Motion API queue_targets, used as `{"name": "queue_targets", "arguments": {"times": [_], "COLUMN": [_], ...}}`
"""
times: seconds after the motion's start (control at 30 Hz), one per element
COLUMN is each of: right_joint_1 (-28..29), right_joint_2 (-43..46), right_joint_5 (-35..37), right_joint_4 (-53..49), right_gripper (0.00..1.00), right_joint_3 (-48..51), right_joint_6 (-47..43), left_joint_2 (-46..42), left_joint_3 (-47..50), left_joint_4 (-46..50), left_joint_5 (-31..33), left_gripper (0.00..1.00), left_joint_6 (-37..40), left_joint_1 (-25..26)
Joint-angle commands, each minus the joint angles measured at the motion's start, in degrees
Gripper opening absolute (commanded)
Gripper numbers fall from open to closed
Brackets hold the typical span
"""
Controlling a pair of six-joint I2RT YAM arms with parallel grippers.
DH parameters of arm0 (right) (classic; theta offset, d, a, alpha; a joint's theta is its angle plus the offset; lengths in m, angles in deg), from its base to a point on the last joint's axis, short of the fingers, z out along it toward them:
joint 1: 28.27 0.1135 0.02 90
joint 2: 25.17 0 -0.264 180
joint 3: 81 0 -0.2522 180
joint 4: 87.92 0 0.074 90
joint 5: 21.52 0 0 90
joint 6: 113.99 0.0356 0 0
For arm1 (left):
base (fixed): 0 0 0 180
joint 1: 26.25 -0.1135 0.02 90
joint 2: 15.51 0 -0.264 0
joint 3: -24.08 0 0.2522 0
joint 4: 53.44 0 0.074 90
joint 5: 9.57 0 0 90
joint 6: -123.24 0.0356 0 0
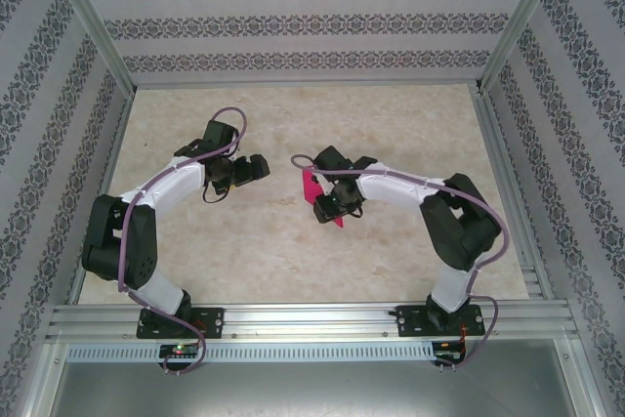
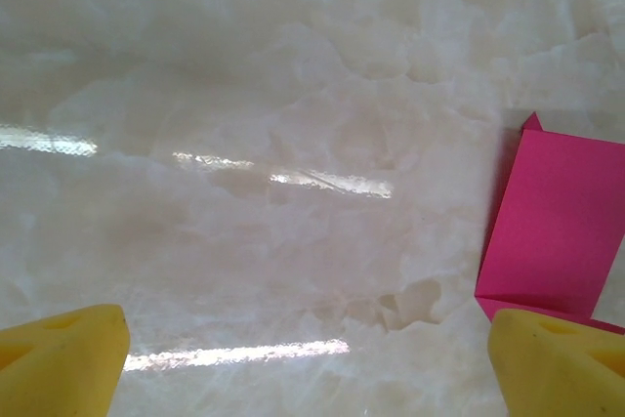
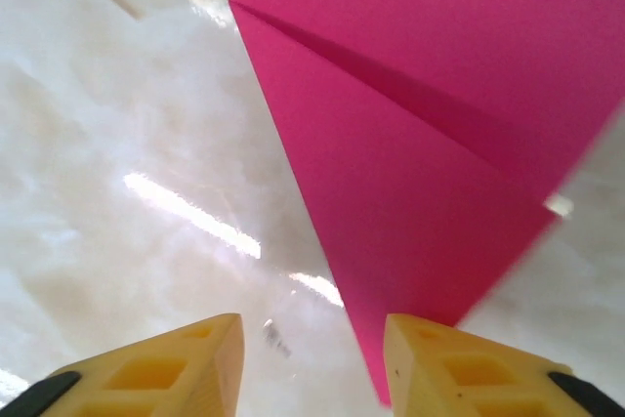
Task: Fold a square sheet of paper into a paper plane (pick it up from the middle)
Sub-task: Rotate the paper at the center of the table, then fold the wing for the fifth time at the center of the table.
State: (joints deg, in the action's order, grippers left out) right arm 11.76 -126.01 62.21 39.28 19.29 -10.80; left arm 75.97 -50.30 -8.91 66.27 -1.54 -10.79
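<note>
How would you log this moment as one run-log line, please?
square sheet of paper: folded, on table | left gripper: open, empty | right gripper: open, at its tip

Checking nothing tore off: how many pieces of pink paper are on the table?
1. The folded pink paper lies mid-table at the jaws of the right arm, partly beneath that arm from above, so a scrap could be hidden.

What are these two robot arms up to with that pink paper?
They are folding it into a plane. The pink paper, already creased into a pointed shape, lies on the marble table. The right gripper hovers over its tip with jaws apart, apparently not gripping it. The left gripper hangs wide open beside it, holding nothing.
</note>
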Motion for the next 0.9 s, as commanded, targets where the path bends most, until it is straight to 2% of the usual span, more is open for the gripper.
{"name": "queue_targets", "arguments": {"times": [0.0, 0.1, 0.17, 0.43, 0.67, 0.87], "right_joint_1": [0.9, 2.1, 2.9, 3.8, 3.8, 1.9], "right_joint_2": [5.3, 6.1, 5.1, -4.5, -4.3, -3.8], "right_joint_5": [6.3, 9.6, 11.3, 15.7, 15.7, 12.4], "right_joint_4": [2.9, 7.5, 9.8, 6.9, 9.3, 14.4], "right_gripper": [0.47, 0.48, 0.48, 0.48, 0.48, 0.48], "right_joint_3": [0.9, 2.0, 1.5, -6.1, -1.9, 3.1], "right_joint_6": [10.3, 22.7, 27.2, 36.6, 39.1, 39.8], "left_joint_2": [-0.7, -0.4, -0.4, -0.1, 1.3, 3.4], "left_joint_3": [0.8, 1.1, 1.1, 1.4, 2.3, 2.6], "left_joint_4": [-3.2, -4.0, -4.0, -4.3, -7.3, -10.7], "left_joint_5": [-2.0, -2.1, -2.2, -4.1, -12.3, -18.1], "left_gripper": [0.96, 0.96, 0.96, 0.97, 0.96, 0.92], "left_joint_6": [0.7, 0.2, 0.1, -0.2, -1.3, -2.8], "left_joint_1": [-0.7, -0.6, -0.6, -0.5, 0.2, 2.1]}}
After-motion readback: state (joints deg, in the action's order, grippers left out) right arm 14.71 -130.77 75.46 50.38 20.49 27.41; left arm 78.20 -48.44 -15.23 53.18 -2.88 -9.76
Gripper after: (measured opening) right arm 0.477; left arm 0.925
